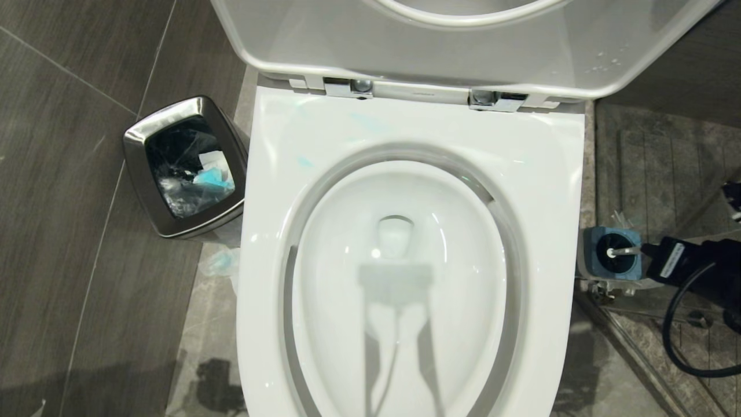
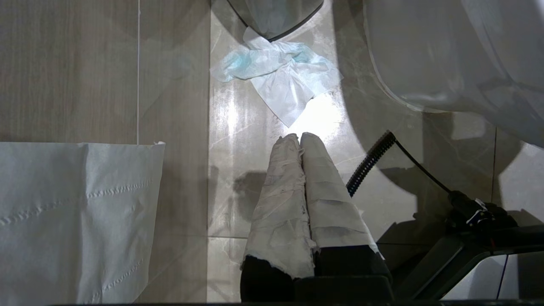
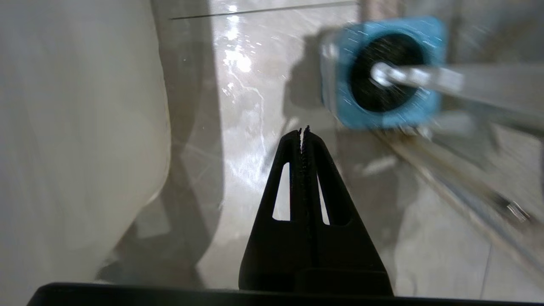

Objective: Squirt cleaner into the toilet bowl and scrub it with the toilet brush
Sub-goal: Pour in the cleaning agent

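Toilet brush [image 1: 625, 252]: it stands in its blue-topped holder [image 1: 615, 260] on the floor, just beside the right side of the toilet bowl [image 1: 405, 278].

Right gripper [image 3: 303, 129]: jaws closed on each other, holding nothing. It hovers above the floor between the toilet bowl wall [image 3: 76, 127] and the holder [image 3: 384, 72], apart from both. In the head view its arm comes in from the right edge, with a black cable [image 1: 677, 341] looping below it.

Left gripper [image 2: 298, 137]: its paper-wrapped fingers [image 2: 280, 191] are pressed together and hold nothing. It points at the floor beside the toilet bowl's left side, near a crumpled tissue [image 2: 280, 76] with pale blue stains.

Orientation: the brush handle is slim and white. In the head view it is seen nearly end on, leaning slightly away from the toilet bowl, toward the right arm. Its lower end sits in the dark round opening of the holder.

Containers:
- Toilet bowl: seat and lid [image 1: 463, 46] raised; clear water at the bottom; faint blue smears on the rear rim [image 1: 359, 121].
- Steel bin [image 1: 185, 168], left of the toilet bowl: black liner, white and blue waste.

A sheet of toilet paper [image 2: 76, 221] hangs near the left gripper.
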`<state>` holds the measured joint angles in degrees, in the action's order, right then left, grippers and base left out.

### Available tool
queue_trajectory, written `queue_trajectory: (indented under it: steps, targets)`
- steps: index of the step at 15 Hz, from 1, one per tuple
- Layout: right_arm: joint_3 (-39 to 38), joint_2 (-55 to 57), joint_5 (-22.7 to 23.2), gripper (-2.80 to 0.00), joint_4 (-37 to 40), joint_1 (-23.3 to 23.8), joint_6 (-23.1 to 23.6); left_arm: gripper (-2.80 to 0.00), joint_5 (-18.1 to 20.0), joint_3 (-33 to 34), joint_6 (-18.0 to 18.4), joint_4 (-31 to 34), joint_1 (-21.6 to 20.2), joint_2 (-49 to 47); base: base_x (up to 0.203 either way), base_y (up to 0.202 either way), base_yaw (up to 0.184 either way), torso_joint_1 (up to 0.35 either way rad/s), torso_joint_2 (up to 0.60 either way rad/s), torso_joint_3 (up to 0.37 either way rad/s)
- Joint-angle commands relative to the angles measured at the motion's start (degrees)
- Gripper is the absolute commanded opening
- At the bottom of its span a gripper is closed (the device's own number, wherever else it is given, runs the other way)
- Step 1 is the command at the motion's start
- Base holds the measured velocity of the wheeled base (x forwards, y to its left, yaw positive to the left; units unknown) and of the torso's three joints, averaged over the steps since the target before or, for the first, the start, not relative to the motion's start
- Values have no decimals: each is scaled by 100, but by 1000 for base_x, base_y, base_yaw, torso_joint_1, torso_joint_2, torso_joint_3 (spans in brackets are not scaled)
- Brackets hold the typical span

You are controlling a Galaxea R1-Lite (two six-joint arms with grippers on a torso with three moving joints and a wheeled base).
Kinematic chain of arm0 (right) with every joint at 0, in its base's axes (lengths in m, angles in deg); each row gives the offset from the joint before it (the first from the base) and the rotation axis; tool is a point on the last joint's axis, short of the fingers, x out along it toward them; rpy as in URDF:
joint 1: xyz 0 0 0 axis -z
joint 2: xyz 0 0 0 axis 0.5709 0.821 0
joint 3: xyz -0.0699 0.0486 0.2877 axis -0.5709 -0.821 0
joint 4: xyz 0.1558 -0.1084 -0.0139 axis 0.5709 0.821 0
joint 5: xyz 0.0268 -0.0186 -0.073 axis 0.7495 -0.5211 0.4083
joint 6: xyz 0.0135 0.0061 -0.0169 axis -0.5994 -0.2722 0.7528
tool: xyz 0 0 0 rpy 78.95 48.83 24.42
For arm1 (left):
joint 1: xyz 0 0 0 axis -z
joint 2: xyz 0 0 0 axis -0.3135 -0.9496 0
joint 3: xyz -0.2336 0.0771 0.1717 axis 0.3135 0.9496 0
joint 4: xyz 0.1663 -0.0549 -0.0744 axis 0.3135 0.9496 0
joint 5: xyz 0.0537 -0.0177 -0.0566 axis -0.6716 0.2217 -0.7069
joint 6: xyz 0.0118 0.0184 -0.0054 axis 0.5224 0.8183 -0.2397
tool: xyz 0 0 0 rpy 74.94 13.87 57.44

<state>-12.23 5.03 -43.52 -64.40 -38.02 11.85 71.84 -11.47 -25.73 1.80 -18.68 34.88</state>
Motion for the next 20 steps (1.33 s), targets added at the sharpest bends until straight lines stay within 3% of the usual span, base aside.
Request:
queue_trajectory:
  steps: [1,8,13,17,18,20]
  targets:
    - [-338,1081,-50,-280,-1589,-394,245,-280,2,9,3,0,-2,2,0,0,0,0,0,0]
    - [-561,2353,-51,-280,-3858,-661,1265,-280,2,9,3,0,-2,2,0,0,0,1,-8,2]
    - [-570,3060,-54,-280,-4877,-662,1394,-280,2,9,3,0,-2,2,0,0,0,0,7,1]
    - [-513,3339,-77,-280,-5040,-645,1457,-280,2,9,3,0,-2,2,0,0,0,0,0,0]
    - [-507,3450,-71,0,-5216,-645,1469,-280,2,9,-4,0,-2,2,0,0,0,0,0,0]
    - [-490,3732,-68,0,-5695,-649,1592,-280,2,9,3,0,-2,2,0,0,0,1,-18,3]
